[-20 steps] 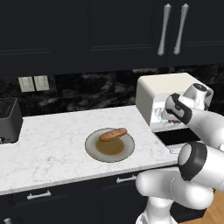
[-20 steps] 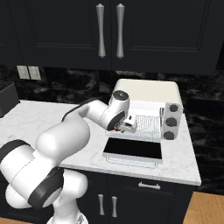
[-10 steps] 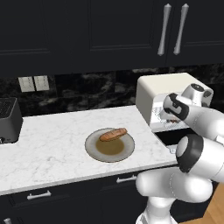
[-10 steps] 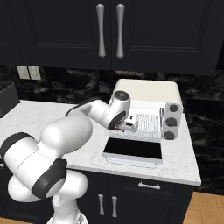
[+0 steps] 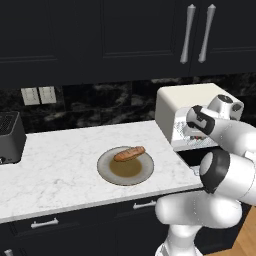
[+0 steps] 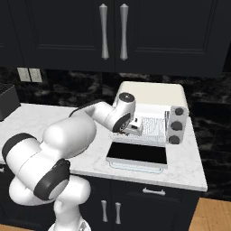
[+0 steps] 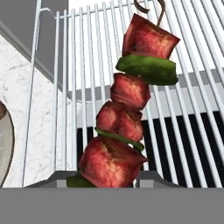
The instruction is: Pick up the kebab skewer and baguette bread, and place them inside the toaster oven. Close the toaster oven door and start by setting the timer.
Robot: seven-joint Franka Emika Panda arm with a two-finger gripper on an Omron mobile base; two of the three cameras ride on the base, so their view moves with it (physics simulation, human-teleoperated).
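My gripper (image 7: 107, 179) is shut on the kebab skewer (image 7: 131, 113), red meat chunks and green pepper slices hanging just above the wire rack (image 7: 78, 65). The hand (image 6: 134, 128) reaches into the mouth of the cream-white toaster oven (image 6: 153, 97). The toaster oven door (image 6: 137, 154) lies folded down flat on the counter in front. The baguette bread (image 5: 129, 153), an orange-brown loaf, rests on a round plate (image 5: 125, 175) to the left of the toaster oven (image 5: 185, 102). I cannot tell whether the skewer touches the rack.
Three dark knobs (image 6: 177, 125) line the oven's right side. A black slot toaster (image 5: 10, 137) stands at the counter's far left. Dark cabinets hang above, and the marble counter (image 5: 60, 165) stretches between toaster and plate.
The hand with the skewer has stayed almost in place at the oven's mouth, while the arm's elbow has shifted a little. The baguette and the plate have not moved.
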